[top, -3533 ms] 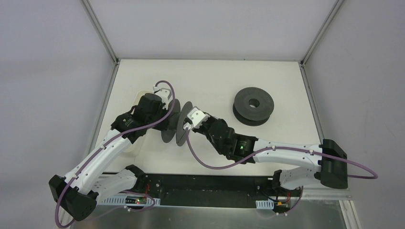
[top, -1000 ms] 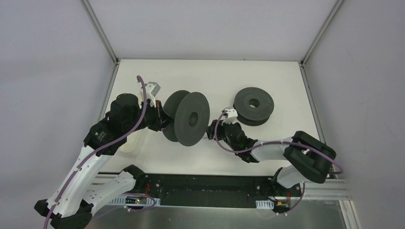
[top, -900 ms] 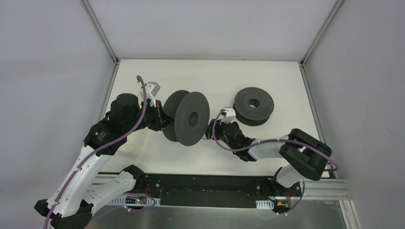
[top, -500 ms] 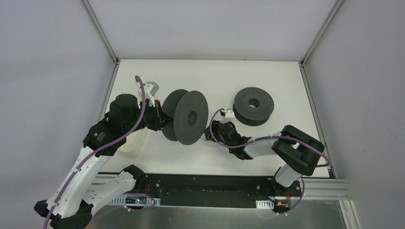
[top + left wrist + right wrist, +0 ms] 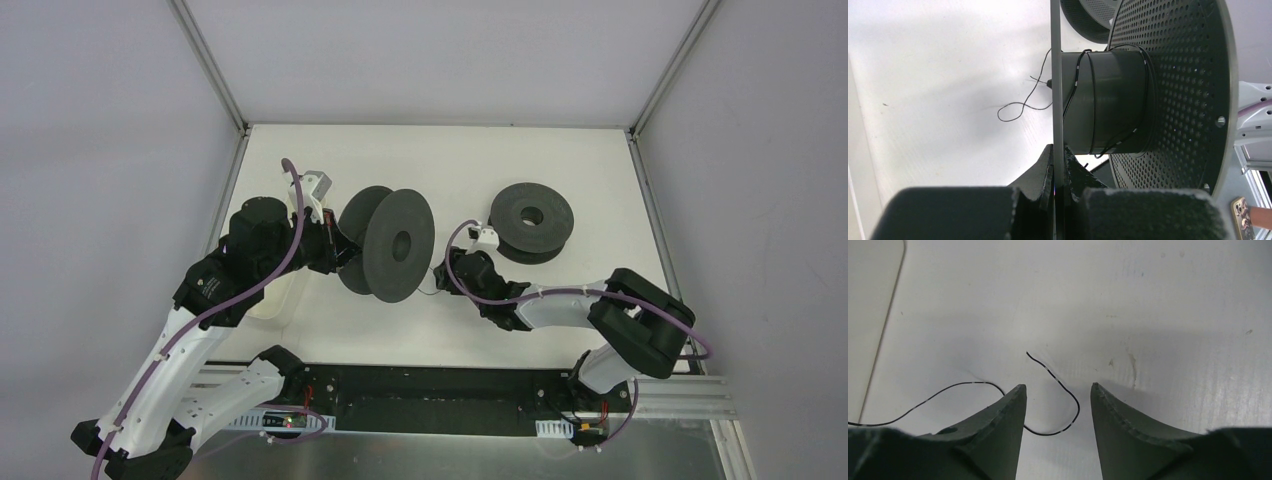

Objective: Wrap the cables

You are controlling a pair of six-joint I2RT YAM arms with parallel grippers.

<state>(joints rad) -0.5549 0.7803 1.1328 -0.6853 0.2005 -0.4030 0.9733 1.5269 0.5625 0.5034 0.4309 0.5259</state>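
A black spool (image 5: pixel 398 247) is held up on edge left of centre, with my left gripper (image 5: pixel 338 255) shut on its near flange. In the left wrist view the thin flange (image 5: pixel 1056 75) is pinched between the left gripper's (image 5: pixel 1058 147) two pads. The cable (image 5: pixel 1087 90), a thin dark wire, lies in a few loose turns round the hub. Its free end (image 5: pixel 1018 107) curls on the table. My right gripper (image 5: pixel 440 275) is low over the table just right of the spool. In its wrist view this gripper (image 5: pixel 1057 386) is open, with a loop of the cable (image 5: pixel 1078 407) lying between the fingers, untouched.
A second black spool (image 5: pixel 531 222) lies flat at the back right. A white tray (image 5: pixel 283 300) sits at the table's left edge under the left arm, and its rim (image 5: pixel 885 335) shows in the right wrist view. Metal frame posts stand at the back corners.
The right gripper has moved down and slightly right over the loose wire, its jaws narrowing a little. The left gripper keeps holding the spool, which has been lifted higher.
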